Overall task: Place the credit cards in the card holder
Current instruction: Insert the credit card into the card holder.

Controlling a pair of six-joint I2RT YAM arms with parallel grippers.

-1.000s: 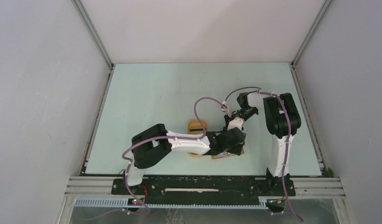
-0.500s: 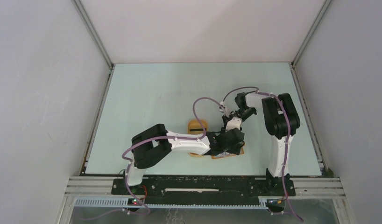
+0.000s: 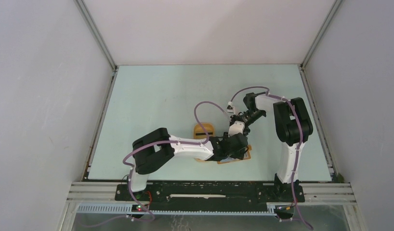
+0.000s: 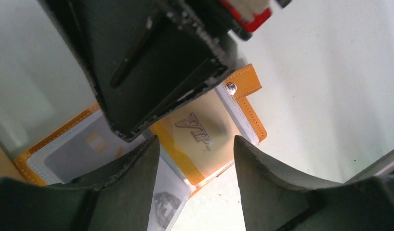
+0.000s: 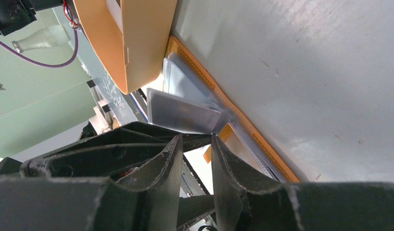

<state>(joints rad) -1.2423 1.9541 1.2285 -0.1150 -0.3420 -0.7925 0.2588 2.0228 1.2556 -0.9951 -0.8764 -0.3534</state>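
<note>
Nearest in, the left hand [image 4: 195, 143] hangs low over the open holder [image 4: 248, 82] on the near part of the surface [image 3: 161, 96], fingers spread wide with nothing between them; under the gap a gold card [image 4: 197, 130] marked VIP sits in a clear pocket of one half; a pale card [image 4: 84, 149] with a chip sits in the other half; just beyond, the right hand [image 5: 196, 140] points down at the holder, jaws a narrow gap apart, gripping nothing; a grey card [image 5: 183, 113] slants just off its tips against the clear pockets; how far in it sits I cannot tell; farther out, beside the holder, stands an orange tray [image 3: 203, 129].
</note>
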